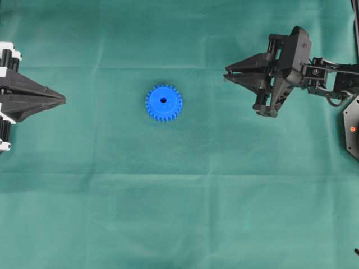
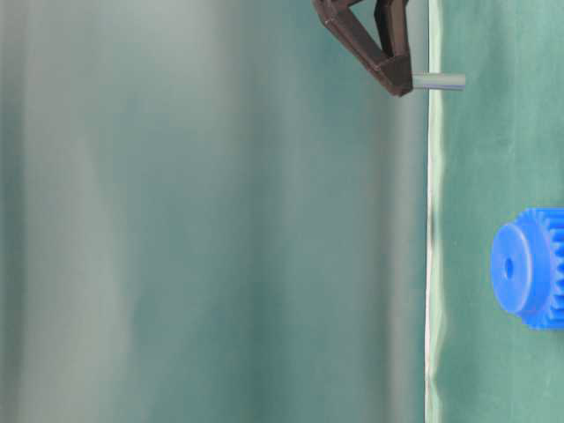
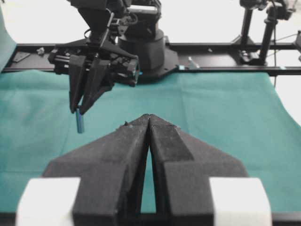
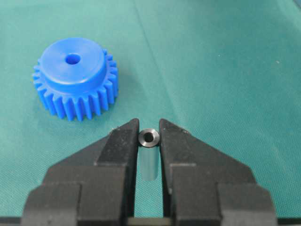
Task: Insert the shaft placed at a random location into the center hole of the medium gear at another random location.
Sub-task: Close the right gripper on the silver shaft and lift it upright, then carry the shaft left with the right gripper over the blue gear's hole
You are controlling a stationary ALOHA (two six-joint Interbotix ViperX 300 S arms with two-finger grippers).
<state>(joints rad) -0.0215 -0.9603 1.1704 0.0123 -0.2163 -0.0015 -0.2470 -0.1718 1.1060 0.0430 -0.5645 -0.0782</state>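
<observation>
The medium gear [image 1: 163,102], bright blue and toothed, lies flat on the green cloth a little left of centre, its center hole [image 1: 163,101] facing up and uncovered. My right gripper [image 1: 227,73] hovers to the gear's right, above the cloth, shut on the shaft [image 4: 149,137]. In the right wrist view the shaft is a short grey pin pinched between the fingertips, and the gear [image 4: 75,75] lies ahead to the left. In the table-level view the shaft [image 2: 439,82] sticks out of the fingertips toward the cloth. My left gripper [image 1: 63,100] rests shut and empty at the left edge.
Green cloth [image 1: 185,213] covers the whole table. A black device with a red light [image 1: 352,128] sits at the right edge. In the left wrist view the right arm's base [image 3: 146,47] and a black frame rail [image 3: 225,59] stand beyond the cloth's far edge.
</observation>
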